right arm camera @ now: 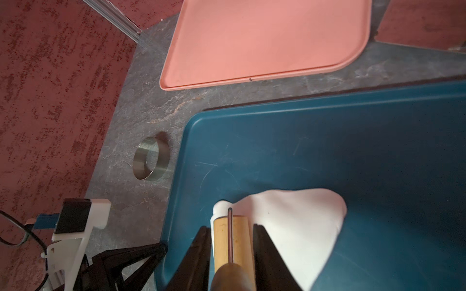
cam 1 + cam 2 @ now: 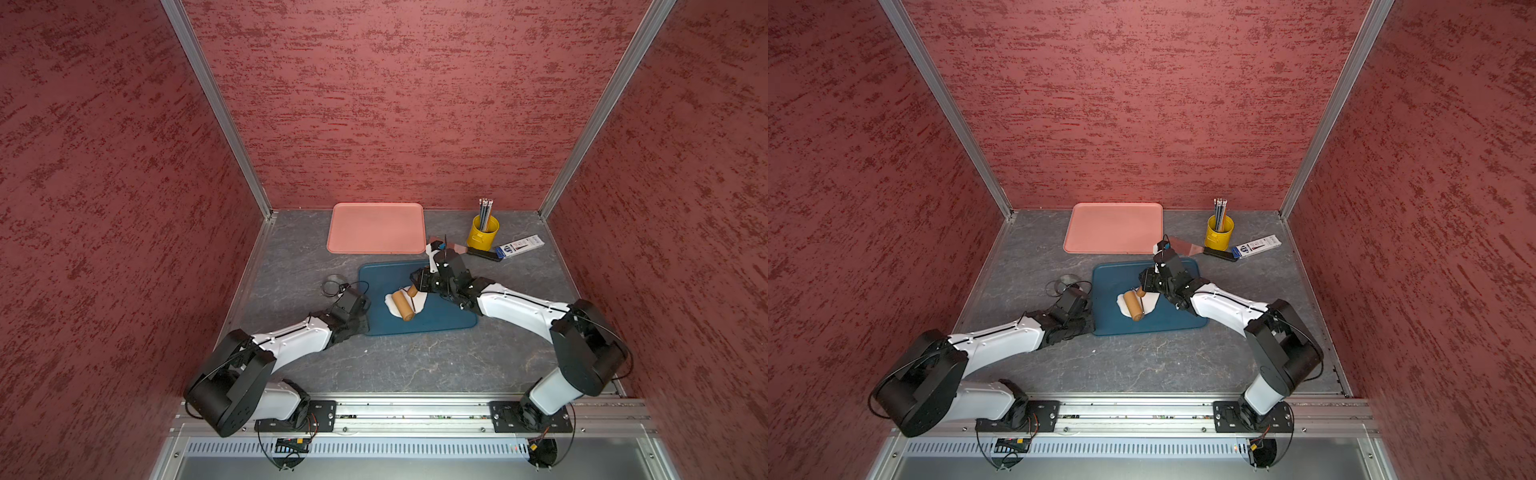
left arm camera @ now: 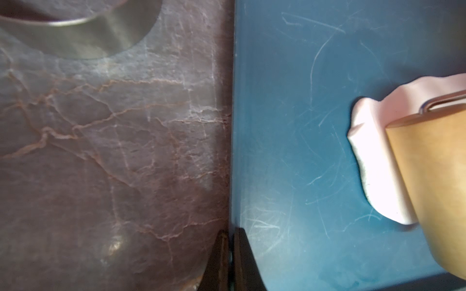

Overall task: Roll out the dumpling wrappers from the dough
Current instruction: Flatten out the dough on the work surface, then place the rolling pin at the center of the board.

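One dough (image 2: 390, 306), one roller (image 2: 403, 305), one blue tray (image 2: 440, 320), one pink tray (image 2: 376, 227).

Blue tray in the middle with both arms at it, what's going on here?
The right hand grips a wooden rolling pin resting on the flattened white dough on the blue tray. The left hand is shut at the tray's left edge; whether it pinches the rim is unclear. The metal ring sits untouched beside the tray, and no cut rounds are in view.
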`<move>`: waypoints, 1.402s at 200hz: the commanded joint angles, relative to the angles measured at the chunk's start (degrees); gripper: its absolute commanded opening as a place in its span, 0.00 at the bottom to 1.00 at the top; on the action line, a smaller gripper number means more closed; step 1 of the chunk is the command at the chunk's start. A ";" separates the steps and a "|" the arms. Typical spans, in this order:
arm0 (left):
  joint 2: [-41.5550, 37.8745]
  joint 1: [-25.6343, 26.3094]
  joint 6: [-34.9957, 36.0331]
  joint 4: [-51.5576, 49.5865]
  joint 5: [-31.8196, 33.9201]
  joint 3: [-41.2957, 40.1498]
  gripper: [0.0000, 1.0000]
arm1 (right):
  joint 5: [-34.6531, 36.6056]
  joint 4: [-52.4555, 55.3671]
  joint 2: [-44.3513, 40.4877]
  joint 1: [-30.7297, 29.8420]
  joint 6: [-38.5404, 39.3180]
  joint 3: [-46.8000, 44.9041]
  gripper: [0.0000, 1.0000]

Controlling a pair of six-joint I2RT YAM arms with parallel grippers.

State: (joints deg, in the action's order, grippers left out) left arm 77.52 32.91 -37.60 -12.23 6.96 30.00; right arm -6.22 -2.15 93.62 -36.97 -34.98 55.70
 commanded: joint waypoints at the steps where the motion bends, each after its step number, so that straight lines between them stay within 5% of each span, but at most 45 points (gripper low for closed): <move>1: 0.03 -1.04 -0.03 -1.57 4.34 0.38 0.00 | -1.55 -0.21 3.05 0.22 0.64 -1.78 0.00; 41: -0.66 -1.44 -0.58 -0.39 4.79 -0.01 0.27 | -7.75 -0.38 -6.05 9.21 -3.45 -3.51 0.00; 85: -3.20 -2.58 1.36 -0.33 3.72 1.39 0.34 | -9.11 6.15 -18.26 24.11 -4.08 -7.52 0.00; 148: -7.05 -5.25 4.42 0.14 1.11 3.96 0.36 | -19.77 3.46 -28.31 57.49 -9.99 -21.81 0.00; 225: -7.63 -6.80 4.14 1.04 -0.06 4.72 0.37 | -14.36 8.68 -24.28 59.82 -1.84 -24.06 0.00; 259: -7.98 -7.83 3.27 2.45 -0.72 4.54 0.42 | -11.94 13.88 -25.46 59.82 0.44 -24.47 0.41; 280: -8.54 -8.50 2.56 3.02 -1.31 4.45 0.42 | -9.57 16.61 -26.18 59.69 0.62 -25.12 0.55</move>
State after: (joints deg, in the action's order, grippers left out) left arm 70.37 25.30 -34.20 -11.35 6.48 33.65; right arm -19.99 8.34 68.47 22.65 -36.53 31.92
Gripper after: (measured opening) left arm 0.419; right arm 0.492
